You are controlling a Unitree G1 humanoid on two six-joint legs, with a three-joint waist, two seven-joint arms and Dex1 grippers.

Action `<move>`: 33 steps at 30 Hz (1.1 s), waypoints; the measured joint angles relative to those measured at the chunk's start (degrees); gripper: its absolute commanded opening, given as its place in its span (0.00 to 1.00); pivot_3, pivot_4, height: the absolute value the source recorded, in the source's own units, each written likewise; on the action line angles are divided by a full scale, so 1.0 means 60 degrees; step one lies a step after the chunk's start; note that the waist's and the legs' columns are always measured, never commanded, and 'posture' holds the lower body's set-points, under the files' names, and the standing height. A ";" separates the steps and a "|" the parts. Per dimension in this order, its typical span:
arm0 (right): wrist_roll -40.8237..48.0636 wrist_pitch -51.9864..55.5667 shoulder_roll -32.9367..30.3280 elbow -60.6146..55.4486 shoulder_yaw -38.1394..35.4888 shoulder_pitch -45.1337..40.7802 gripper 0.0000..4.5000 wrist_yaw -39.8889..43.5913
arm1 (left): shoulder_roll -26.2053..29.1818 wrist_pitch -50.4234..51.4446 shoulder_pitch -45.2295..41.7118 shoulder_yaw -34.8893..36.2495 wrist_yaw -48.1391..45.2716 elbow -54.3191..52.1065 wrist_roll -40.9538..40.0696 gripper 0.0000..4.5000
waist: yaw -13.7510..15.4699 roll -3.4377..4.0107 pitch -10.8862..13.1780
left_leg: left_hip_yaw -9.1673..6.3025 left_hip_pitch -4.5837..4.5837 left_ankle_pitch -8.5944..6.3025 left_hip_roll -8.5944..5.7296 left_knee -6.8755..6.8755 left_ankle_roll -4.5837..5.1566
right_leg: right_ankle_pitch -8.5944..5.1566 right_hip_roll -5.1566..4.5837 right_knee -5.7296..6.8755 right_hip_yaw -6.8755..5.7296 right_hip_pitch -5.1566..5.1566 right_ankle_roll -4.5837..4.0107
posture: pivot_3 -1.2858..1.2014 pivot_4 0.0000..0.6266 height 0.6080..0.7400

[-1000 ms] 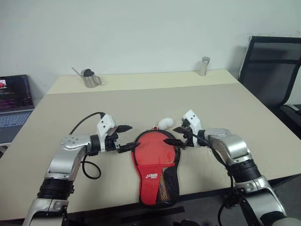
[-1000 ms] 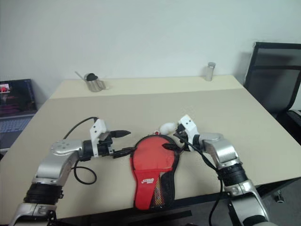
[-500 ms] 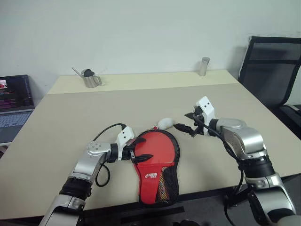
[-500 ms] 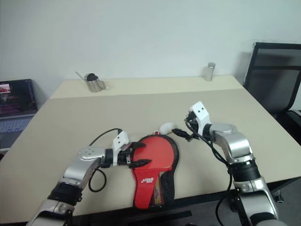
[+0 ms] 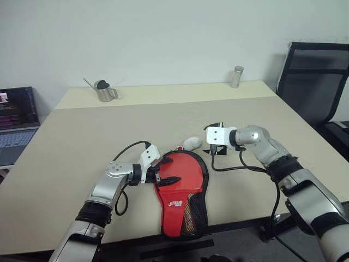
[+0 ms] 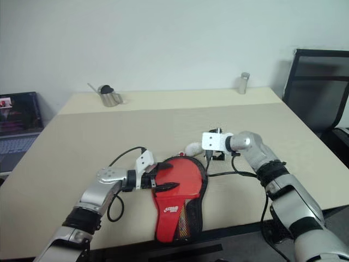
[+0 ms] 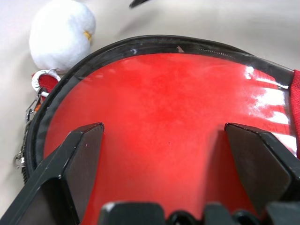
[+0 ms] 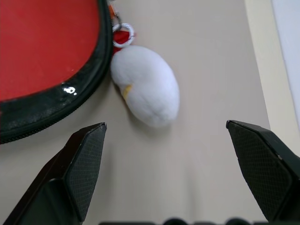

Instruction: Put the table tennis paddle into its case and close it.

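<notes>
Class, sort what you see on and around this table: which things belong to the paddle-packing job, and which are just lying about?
Job:
- soft red paddle-shaped zip case with black rim
- white fluffy charm clipped at its zip

Lying about:
- small metal pitcher
- metal shaker
- open laptop
- black chair

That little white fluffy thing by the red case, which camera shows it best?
The right wrist view: the white plush charm lies whole and near between the open right hand's fingers, hooked to a ring at the case rim. The left wrist view catches it in a corner, and the eye views show a small white blob.
</notes>
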 measured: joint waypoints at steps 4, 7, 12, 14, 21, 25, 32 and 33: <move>-0.0900 -0.0970 0.0563 0.1439 0.0410 -0.0667 1.00 -0.0652 | -0.0021 0.0135 0.0019 0.0000 -0.0001 -0.0082 0.0016 1.00 | -0.0006 0.0001 0.0000 | 0.0004 0.0004 0.0001 0.0003 0.0000 -0.0001 | 0.0001 -0.0001 0.0007 0.0004 -0.0001 -0.0002 | 0.52 0.24 1.00; -0.1571 -0.1385 0.0933 0.2323 0.0749 -0.1159 1.00 -0.1325 | -0.0027 0.0149 0.0034 -0.0001 -0.0006 -0.0116 0.0026 1.00 | -0.0003 0.0001 0.0000 | 0.0005 0.0005 0.0001 0.0007 0.0000 -0.0001 | 0.0003 -0.0002 0.0009 0.0006 -0.0001 -0.0007 | 0.52 0.24 1.00; -0.2481 -0.1704 0.1427 0.3442 0.1173 -0.1607 1.00 -0.2338 | -0.0029 0.0153 0.0055 -0.0001 -0.0013 -0.0151 0.0030 1.00 | -0.0002 0.0002 0.0000 | 0.0009 0.0004 0.0001 0.0008 0.0000 -0.0001 | 0.0027 -0.0007 0.0009 0.0011 -0.0002 -0.0047 | 0.52 0.24 1.00; -0.2865 -0.1716 0.1643 0.3796 0.1405 -0.1791 1.00 -0.2666 | -0.0030 0.0153 0.0062 -0.0001 -0.0013 -0.0161 0.0031 1.00 | -0.0005 0.0002 0.0001 | 0.0010 0.0005 0.0001 0.0008 0.0000 -0.0001 | 0.0027 -0.0007 0.0012 0.0011 -0.0003 -0.0047 | 0.52 0.24 1.00; -0.3355 -0.1412 0.2308 0.4407 0.1471 -0.2071 0.57 -0.3402 | -0.0033 0.0124 0.0068 -0.0001 -0.0018 -0.0157 0.0041 1.00 | -0.0004 0.0002 0.0000 | 0.0009 0.0006 0.0001 0.0012 0.0000 -0.0002 | 0.0029 -0.0009 0.0016 0.0012 -0.0002 -0.0050 | 0.52 0.24 1.00; -0.3470 -0.1066 0.2485 0.4574 0.1446 -0.2116 0.26 -0.3543 | -0.0114 0.0038 0.0012 -0.0005 -0.0069 -0.0033 0.0059 1.00 | -0.0003 0.0003 0.0000 | 0.0009 0.0006 0.0001 0.0011 0.0001 -0.0002 | 0.0029 -0.0013 0.0017 0.0011 -0.0001 -0.0051 | 0.52 0.24 1.00; -0.3466 -0.0788 0.2600 0.4640 0.1356 -0.2114 0.01 -0.3235 | -0.0663 -0.0759 -0.0909 -0.0166 -0.0194 0.1530 0.0386 1.00 | 0.0017 0.0004 -0.0001 | 0.0010 0.0006 0.0002 0.0002 0.0028 -0.0002 | 0.0030 -0.0016 0.0028 0.0010 0.0006 -0.0048 | 0.52 0.24 1.00; -0.3463 -0.0775 0.2600 0.4639 0.1347 -0.2114 0.01 -0.3208 | -0.0767 -0.0941 -0.1047 -0.0197 -0.0213 0.1785 0.0439 1.00 | 0.0017 0.0003 -0.0002 | 0.0009 0.0006 0.0001 0.0002 0.0030 -0.0002 | 0.0030 -0.0016 0.0030 0.0010 0.0007 -0.0047 | 0.52 0.24 1.00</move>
